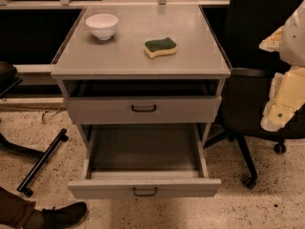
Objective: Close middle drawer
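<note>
Middle drawer (pixel 145 187) pulled far out, closing not yet begun.
Gripper (pixel 284 98) is held beyond the cabinet's (pixel 138 61) right edge, jaws open; the drawer's front must be reached and pushed in.

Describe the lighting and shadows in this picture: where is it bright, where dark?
Camera view: warm, dim light; a soft sheen on the cabinet top; shadow fills the pulled-out middle drawer and the gap above the top drawer; the gripper, at the right edge, looks pale against the dark office chair.

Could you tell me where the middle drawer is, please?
The middle drawer is pulled out, low centre in view, under the top drawer; the gripper is far right.
</note>
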Robot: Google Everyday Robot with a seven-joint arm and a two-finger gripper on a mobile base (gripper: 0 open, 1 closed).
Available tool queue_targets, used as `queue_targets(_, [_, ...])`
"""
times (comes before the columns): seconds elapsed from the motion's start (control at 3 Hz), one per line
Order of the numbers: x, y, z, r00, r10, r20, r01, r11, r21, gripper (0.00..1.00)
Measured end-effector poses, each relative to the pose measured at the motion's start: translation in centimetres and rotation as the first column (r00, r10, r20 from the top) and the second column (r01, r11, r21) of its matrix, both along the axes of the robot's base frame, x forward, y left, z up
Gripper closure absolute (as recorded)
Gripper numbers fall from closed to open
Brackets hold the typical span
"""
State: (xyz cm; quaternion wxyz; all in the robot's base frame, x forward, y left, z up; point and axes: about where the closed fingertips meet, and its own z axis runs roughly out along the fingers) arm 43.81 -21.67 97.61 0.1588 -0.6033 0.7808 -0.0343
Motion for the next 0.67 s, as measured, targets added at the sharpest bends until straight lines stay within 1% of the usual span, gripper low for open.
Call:
queue_targets(0.33, [0.0,0.0,0.0,1.0000,0.000,0.000,0.000,1.000,0.000,0.00])
queue_targets(0.67, [-0.6,0.3,-1.6,1.0000,-0.001,-0.004,0.001,1.000,0.001,0.00])
